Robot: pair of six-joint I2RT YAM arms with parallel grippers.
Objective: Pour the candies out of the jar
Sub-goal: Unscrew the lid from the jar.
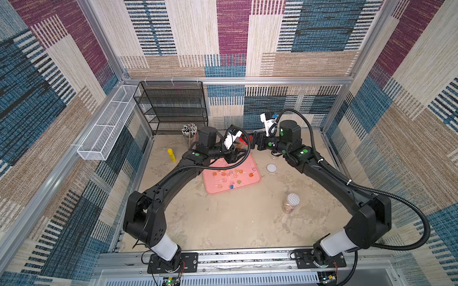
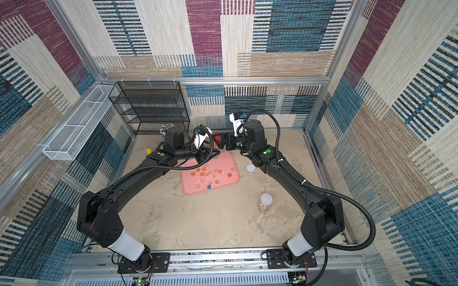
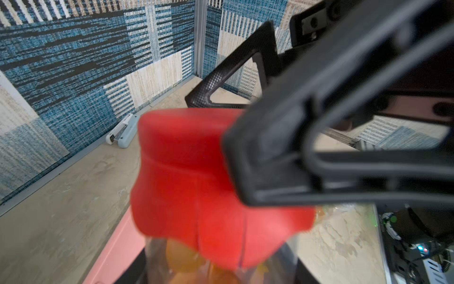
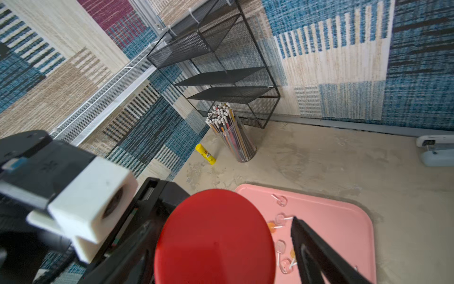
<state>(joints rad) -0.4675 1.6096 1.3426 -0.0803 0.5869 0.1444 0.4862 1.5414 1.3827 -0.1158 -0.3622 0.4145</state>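
Fig.: lid step of the pour. L gripper (image 1: pixel 232 156) is clenched on the body of a clear plastic jar (image 3: pixel 177 260) w/ a round red plastic lid (image 4: pixel 216 238), held above the far end of a flat pink tray w/ rounded corners (image 1: pixel 213 189). R gripper (image 1: pixel 254 143) straddles the lid w/ jaws spread. In the right wrist view we see a gap btwn one finger and the lid rim, so it is released, not gripping. Small lollipops w/ translucent orange, blue and yellow heads on white sticks (image 1: pixel 229 177) lie scattered on the tray; more orange heads show inside the jar, under the lid. We judge the task partly done, since the jar isn't empty and its mouth is capped. How tightly the lid is seated we can't tell. Next move, as we read it: R jaws close on the lid and draw it off along the jar axis while L holds firm, then L tips the mouth down over the tray. The long axis runs approx. from L gripper to R gripper, lid end toward R; how steeply it tilts we can't tell.
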